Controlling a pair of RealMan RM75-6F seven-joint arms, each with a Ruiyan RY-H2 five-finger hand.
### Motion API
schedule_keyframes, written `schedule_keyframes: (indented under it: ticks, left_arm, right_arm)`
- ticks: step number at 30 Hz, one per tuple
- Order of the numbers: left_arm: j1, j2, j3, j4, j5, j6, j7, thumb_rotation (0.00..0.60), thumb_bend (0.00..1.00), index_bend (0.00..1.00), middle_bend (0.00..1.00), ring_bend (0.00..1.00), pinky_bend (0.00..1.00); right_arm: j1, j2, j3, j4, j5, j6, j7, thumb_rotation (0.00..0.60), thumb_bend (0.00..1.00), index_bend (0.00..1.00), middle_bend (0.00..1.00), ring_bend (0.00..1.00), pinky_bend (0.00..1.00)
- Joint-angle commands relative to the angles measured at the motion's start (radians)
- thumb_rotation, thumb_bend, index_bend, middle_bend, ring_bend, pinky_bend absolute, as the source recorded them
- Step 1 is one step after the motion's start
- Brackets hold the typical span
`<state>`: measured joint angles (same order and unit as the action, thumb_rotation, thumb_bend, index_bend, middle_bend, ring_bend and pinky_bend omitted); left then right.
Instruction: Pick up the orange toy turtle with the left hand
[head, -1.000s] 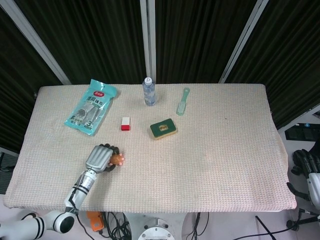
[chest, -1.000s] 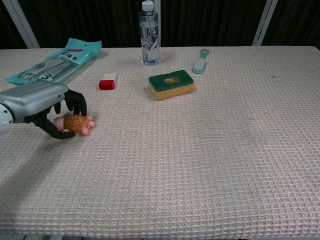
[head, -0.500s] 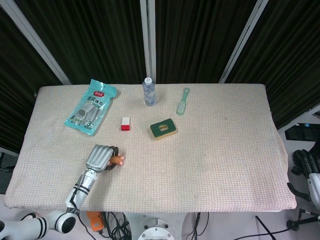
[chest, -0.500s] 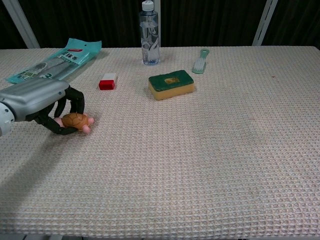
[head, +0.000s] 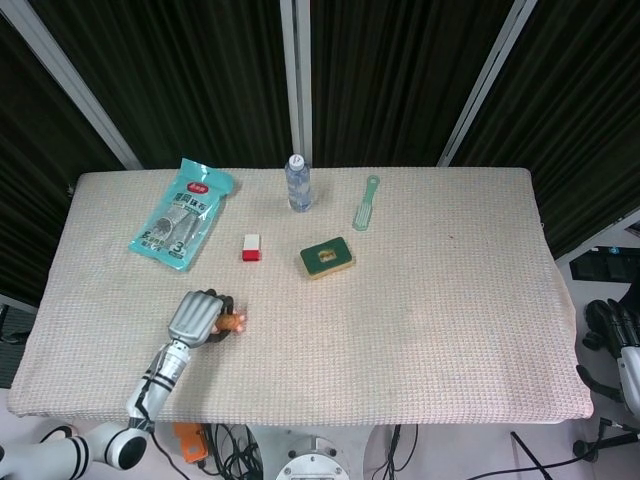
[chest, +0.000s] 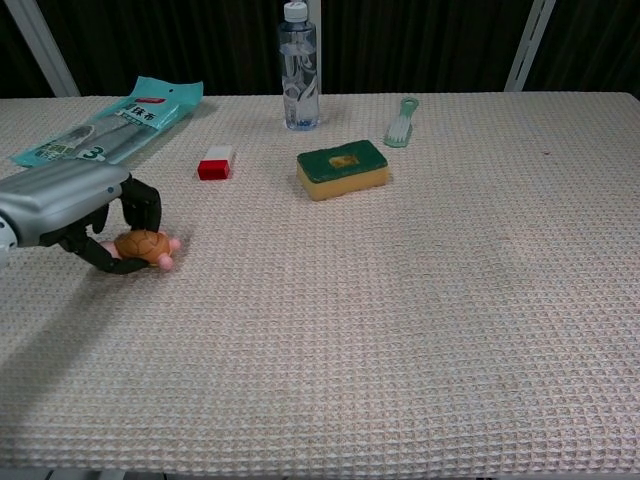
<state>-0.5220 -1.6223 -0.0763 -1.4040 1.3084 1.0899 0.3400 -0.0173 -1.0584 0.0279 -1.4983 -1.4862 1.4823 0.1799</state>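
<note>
Near the table's (chest: 420, 330) left edge, the left hand (chest: 75, 210) curled around the orange toy turtle (chest: 143, 247), fingers hooked beneath, apparently for lifting; turtle seemed barely clear. Right hand (head: 622, 335) idle offside, curled.

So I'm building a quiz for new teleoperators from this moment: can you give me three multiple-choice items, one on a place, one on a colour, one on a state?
1. Where is the sponge?
A. right of the red and white block
B. on the teal packet
C. behind the bottle

2. What colour is the sponge's top face?
A. pink
B. green
C. white

3. What is the left hand doing?
A. hovering over the brush
B. lying flat and holding nothing
C. fingers curled around the orange toy turtle

Answers: 1 A, the chest view shows it right of the block. 2 B, green top over a yellow body. 3 C, dark fingers wrap the turtle.
</note>
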Motion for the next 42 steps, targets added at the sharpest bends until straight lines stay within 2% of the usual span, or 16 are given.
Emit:
schedule_keyframes:
  ticks: [1, 6, 13, 25, 31, 37, 42]
  left_arm:
    - [0.005, 0.026, 0.009, -0.038, -0.015, -0.01, 0.024, 0.6, 0.17, 0.49, 0.35, 0.17, 0.37]
    - [0.002, 0.085, 0.015, -0.13, -0.09, -0.052, 0.103, 0.6, 0.17, 0.41, 0.28, 0.11, 0.32]
    - [-0.001, 0.115, 0.017, -0.179, -0.109, -0.053, 0.121, 0.6, 0.18, 0.4, 0.28, 0.11, 0.33]
    - [-0.015, 0.128, 0.016, -0.191, -0.109, -0.058, 0.105, 0.6, 0.26, 0.4, 0.34, 0.21, 0.42]
    - [-0.021, 0.102, 0.013, -0.152, -0.117, -0.06, 0.097, 0.6, 0.32, 0.5, 0.49, 0.35, 0.53]
    - [-0.012, 0.056, 0.009, -0.089, -0.068, -0.008, 0.056, 0.6, 0.35, 0.74, 0.75, 0.59, 0.76]
    - [-0.011, 0.04, 0.015, -0.048, -0.043, -0.003, 0.033, 0.6, 0.35, 0.8, 0.82, 0.65, 0.83]
  right_arm:
    - [-0.001, 0.001, 0.0, -0.001, -0.001, 0.002, -0.001, 0.6, 0.16, 0.0, 0.0, 0.0, 0.0]
    - [-0.001, 0.002, 0.0, -0.005, -0.002, 0.004, -0.005, 0.6, 0.16, 0.0, 0.0, 0.0, 0.0]
    - [0.0, 0.002, 0.0, -0.01, -0.003, 0.003, -0.011, 0.6, 0.16, 0.0, 0.0, 0.0, 0.0]
    - [0.0, 0.001, 0.0, -0.006, 0.0, -0.001, -0.009, 0.6, 0.16, 0.0, 0.0, 0.0, 0.0]
    - [0.001, 0.0, -0.001, -0.005, -0.002, -0.005, -0.008, 0.6, 0.16, 0.0, 0.0, 0.0, 0.0]
    - [0.001, 0.001, -0.001, -0.005, -0.001, -0.005, -0.007, 0.6, 0.16, 0.0, 0.0, 0.0, 0.0]
    - [0.001, 0.001, -0.002, -0.007, -0.003, -0.005, -0.008, 0.6, 0.16, 0.0, 0.0, 0.0, 0.0]
